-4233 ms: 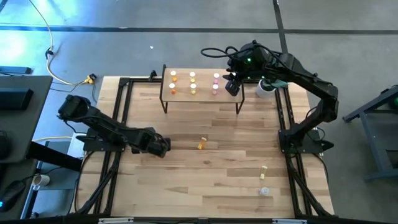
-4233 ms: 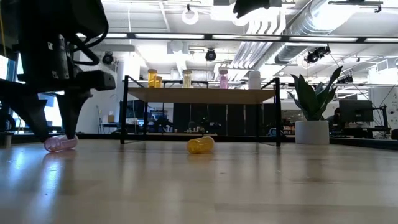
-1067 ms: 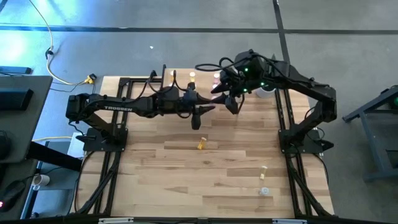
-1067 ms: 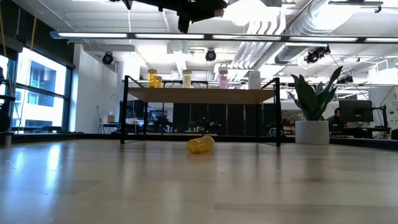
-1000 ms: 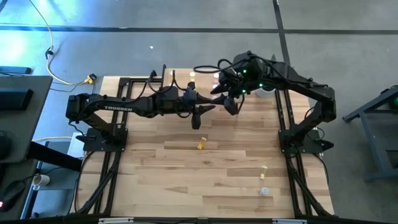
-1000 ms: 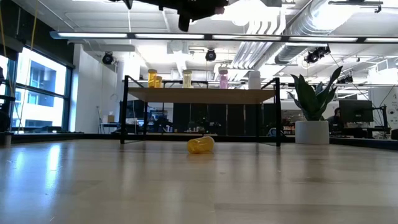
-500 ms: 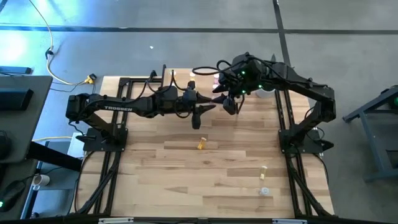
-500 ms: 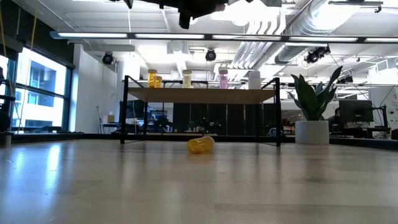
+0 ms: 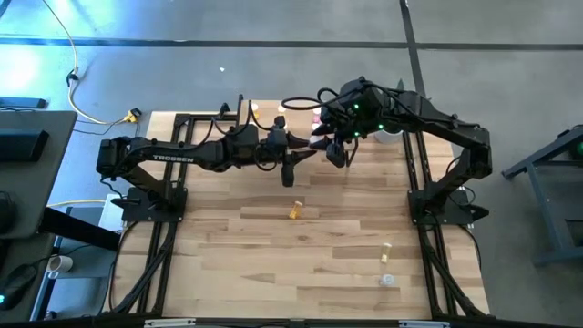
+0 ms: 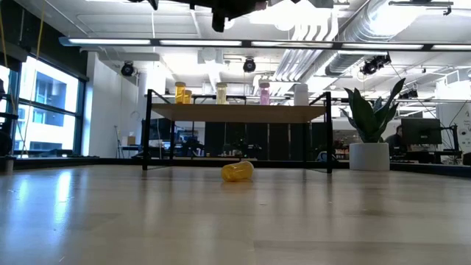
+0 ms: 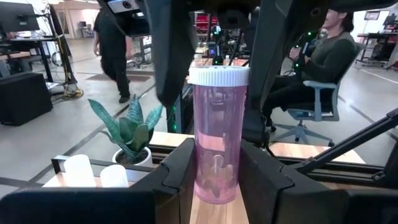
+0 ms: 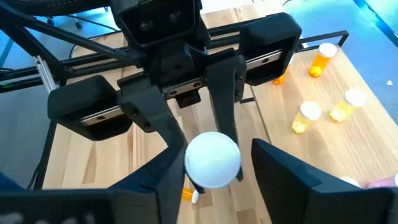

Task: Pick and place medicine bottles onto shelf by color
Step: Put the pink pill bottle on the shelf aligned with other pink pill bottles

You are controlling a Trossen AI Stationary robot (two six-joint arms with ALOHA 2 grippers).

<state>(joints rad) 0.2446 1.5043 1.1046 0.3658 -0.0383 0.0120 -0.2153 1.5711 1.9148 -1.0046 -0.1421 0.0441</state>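
Note:
My left gripper (image 9: 308, 151) is shut on a pink medicine bottle (image 11: 217, 140) with a white cap, held high above the table beside the shelf (image 10: 239, 112). My right gripper (image 9: 333, 148) points down over it, open. Its fingers (image 12: 283, 171) stand on either side of the bottle's white cap (image 12: 212, 160). On the shelf stand orange (image 10: 180, 93), yellowish (image 10: 221, 93), pink (image 10: 264, 93) and white (image 10: 300, 94) bottles. A yellow bottle (image 9: 295, 210) lies on its side on the table. My left gripper pinches the pink bottle's lower body (image 11: 215, 180) between its two fingers (image 11: 174, 177). The fingers come level from the table's left. The bottle stands upright, cap up, lifted clear of the table. My right gripper's fingers flank the cap; I cannot tell whether they touch it.
Two more bottles (image 9: 386, 248) (image 9: 388, 280) lie near the table's right front. A white plant pot (image 9: 390, 132) stands at the far right by the shelf. People show in the room beyond the table (image 11: 115, 43).
My left gripper has risen a long way with the pink bottle, which is now upright. My right gripper stays over the cap.

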